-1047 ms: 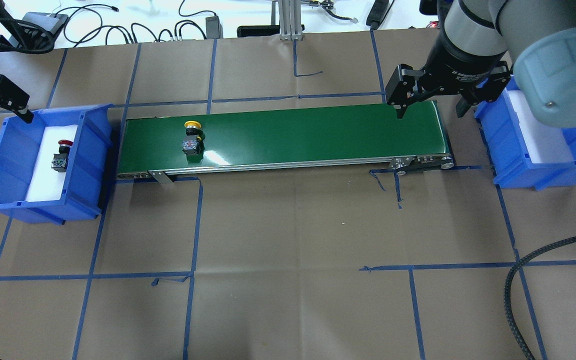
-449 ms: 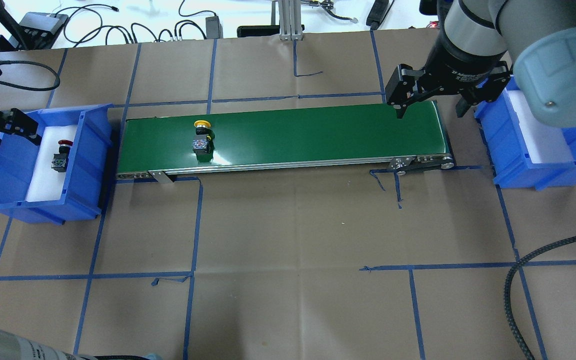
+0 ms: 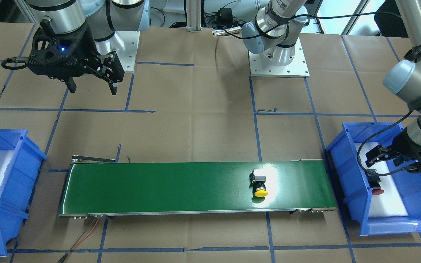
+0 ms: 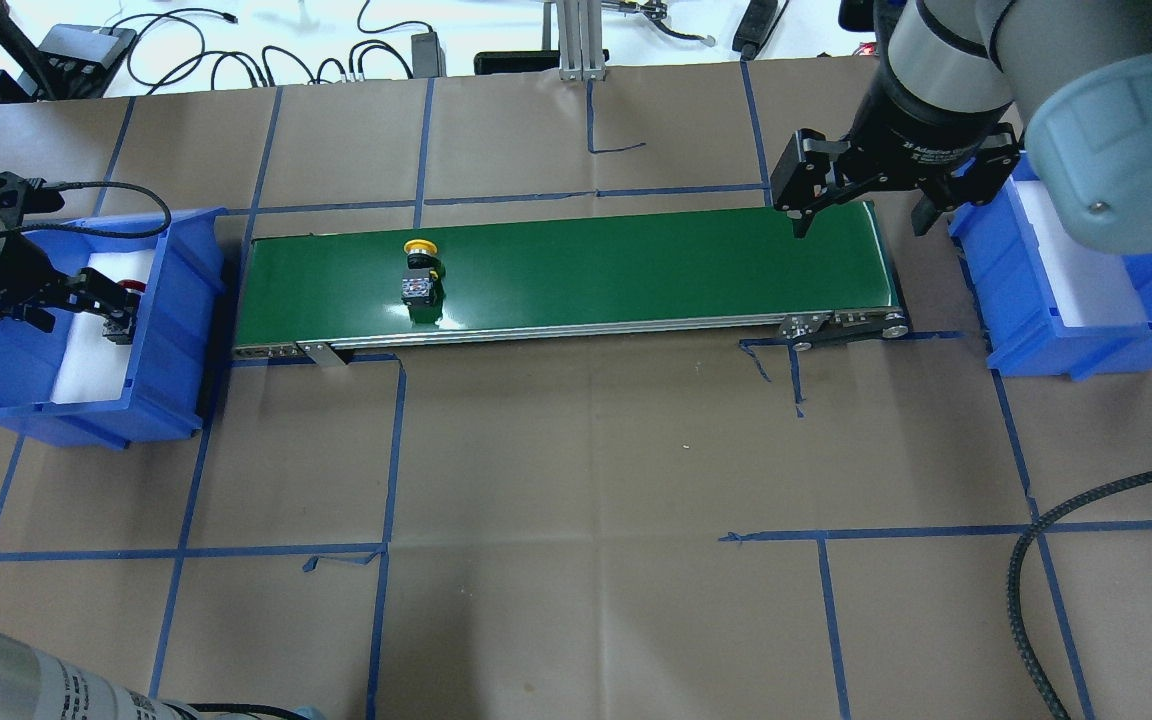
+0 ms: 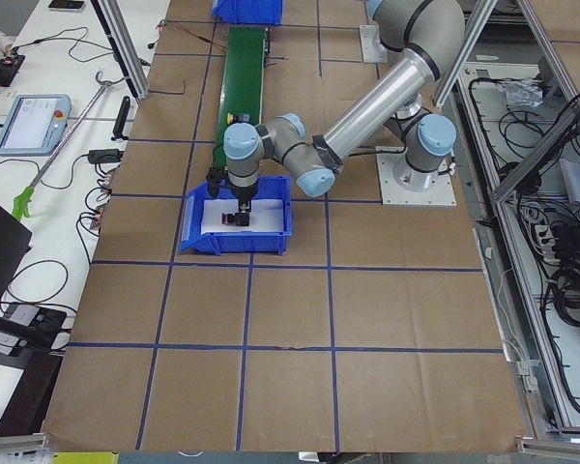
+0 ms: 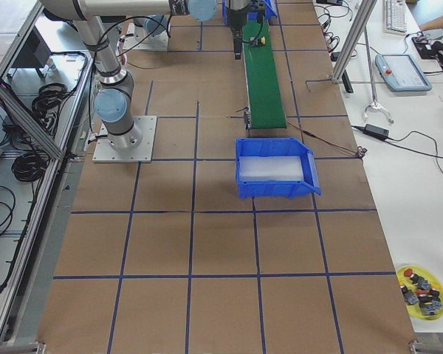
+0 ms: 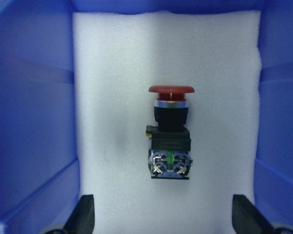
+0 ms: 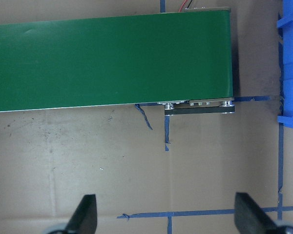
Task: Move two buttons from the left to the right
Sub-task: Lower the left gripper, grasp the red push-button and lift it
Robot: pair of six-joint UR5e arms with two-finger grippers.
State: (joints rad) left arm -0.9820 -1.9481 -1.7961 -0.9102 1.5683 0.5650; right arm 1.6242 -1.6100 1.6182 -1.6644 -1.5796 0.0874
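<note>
The yellow-capped button (image 4: pixel 421 271) lies on its side on the green conveyor belt (image 4: pixel 636 260), in its left part; it also shows in the front view (image 3: pixel 258 184). The red-capped button (image 7: pixel 171 134) lies on white foam in the left blue bin (image 4: pixel 6 335), also seen in the front view (image 3: pixel 375 185). My left gripper (image 7: pixel 166 217) is open, lowered into that bin just over the red button, its fingers on either side and apart from it. My right gripper (image 4: pixel 861 225) is open and empty, hovering above the table in front of the belt's right end.
The right blue bin (image 4: pixel 1036 310) with white foam stands past the belt's right end, partly under my right arm. A black cable (image 4: pixel 1036 560) loops at the table's front right. A yellow dish of spare buttons (image 6: pixel 421 291) sits far off.
The yellow button has travelled right along the belt. My left gripper has come down from the bin's far corner into the bin over the red button. The right arm has not moved.
</note>
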